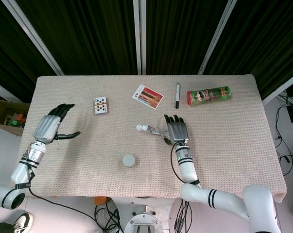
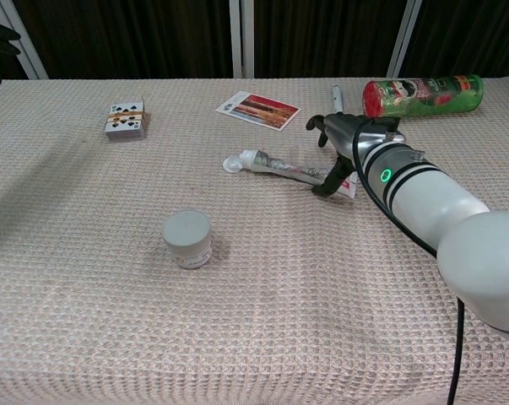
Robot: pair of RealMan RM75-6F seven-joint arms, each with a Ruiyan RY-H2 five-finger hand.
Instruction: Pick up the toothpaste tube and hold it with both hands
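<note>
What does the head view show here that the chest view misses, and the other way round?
Only the head view shows the left hand whole, open above the table's left side, plus both forearms. Only the chest view shows the right hand's thumb reaching down beside the toothpaste tube; whether it grips is unclear. Both show the right hand over the tube's flat end, the small jar, card deck, postcard, marker and green can.

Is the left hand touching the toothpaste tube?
No. The left hand hovers open near the table's left edge, far from the toothpaste tube, which lies under the right hand.
</note>
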